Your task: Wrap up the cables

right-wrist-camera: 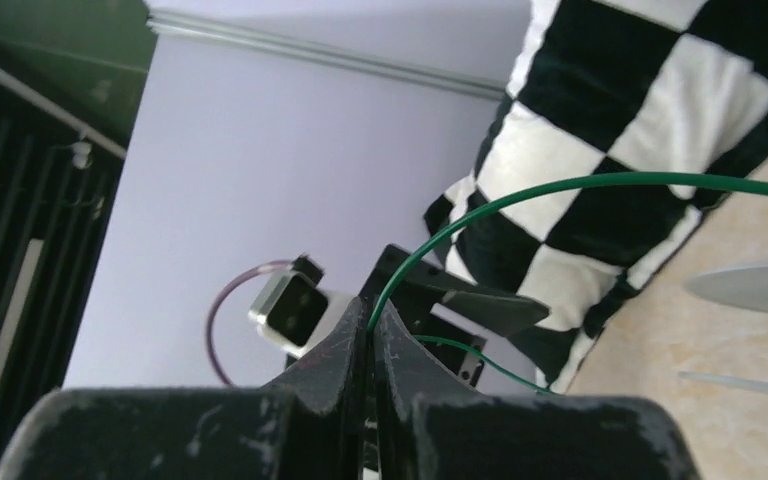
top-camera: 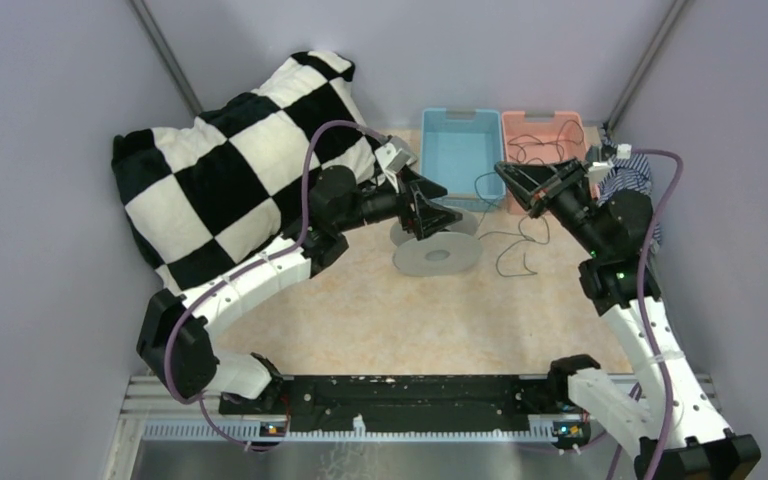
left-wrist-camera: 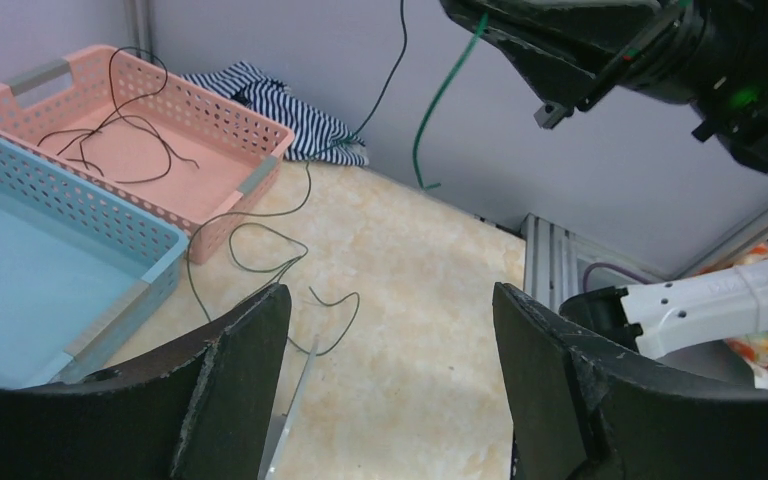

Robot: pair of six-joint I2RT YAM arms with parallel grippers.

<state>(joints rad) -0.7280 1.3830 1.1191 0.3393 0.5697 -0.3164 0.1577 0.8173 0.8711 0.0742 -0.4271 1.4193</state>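
My right gripper [top-camera: 508, 172] is shut on a thin green cable [right-wrist-camera: 520, 195] and holds it up above the table; the pinch shows in the right wrist view [right-wrist-camera: 370, 325]. The green cable hangs down in the left wrist view [left-wrist-camera: 445, 90]. A thin black cable [left-wrist-camera: 290, 265] lies looped on the table beside the pink basket, also in the top view [top-camera: 520, 245]. More black cables [left-wrist-camera: 110, 140] lie in the pink basket. My left gripper [top-camera: 445, 215] is open and empty [left-wrist-camera: 390, 330], well above the pale grey spool [top-camera: 438, 255], whose edge [left-wrist-camera: 285, 420] shows by its left finger.
A blue basket [top-camera: 460, 150] and a pink basket [top-camera: 558, 118] stand side by side at the back. A black-and-white checkered pillow [top-camera: 240, 170] fills the back left. A striped cloth [top-camera: 628, 172] lies at the right wall. Grey walls close in on both sides.
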